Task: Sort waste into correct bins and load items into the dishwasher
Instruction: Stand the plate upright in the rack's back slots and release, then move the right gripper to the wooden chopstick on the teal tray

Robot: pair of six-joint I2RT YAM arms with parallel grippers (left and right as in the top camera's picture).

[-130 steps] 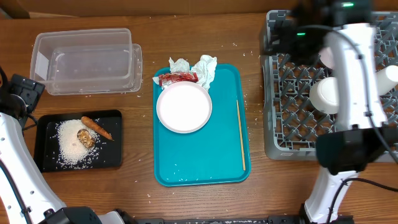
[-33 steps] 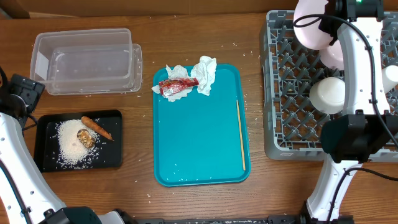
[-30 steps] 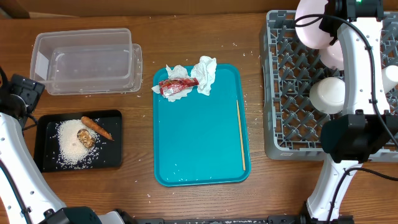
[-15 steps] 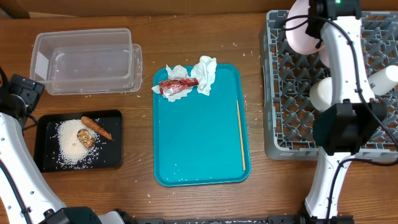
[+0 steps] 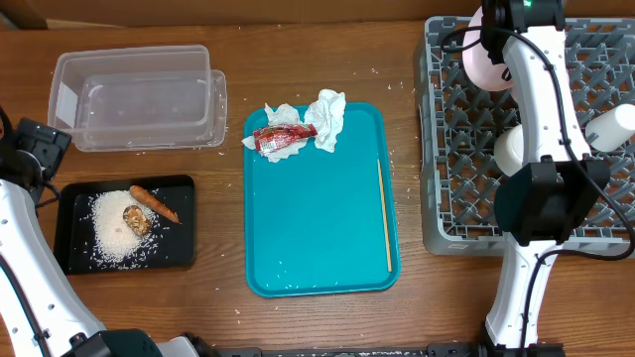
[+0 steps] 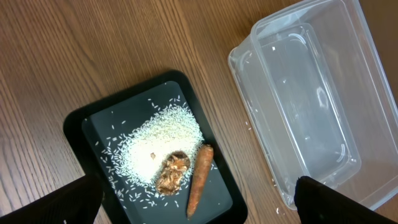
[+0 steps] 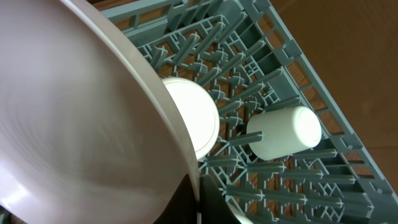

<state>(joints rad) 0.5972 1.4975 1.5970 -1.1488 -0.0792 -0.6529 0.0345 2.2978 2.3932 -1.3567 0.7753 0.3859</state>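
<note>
Clamping 1 white plate (image 5: 481, 61) by its rim, the right gripper (image 7: 199, 202) holds it over the dish rack (image 5: 466, 188), which carries 3 pieces of dishware. Teal tray (image 5: 317, 228): 2 napkins (image 5: 330, 114), 1 red wrapper (image 5: 283, 136), 1 chopstick (image 5: 383, 213). Left gripper (image 6: 199, 193) gapes wide, empty.

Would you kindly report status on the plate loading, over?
Right gripper shut on large white round plate, over grey pegged plastic dish rack. Left gripper open, above black rimmed tray. White bowl and cup racked nearby.
</note>
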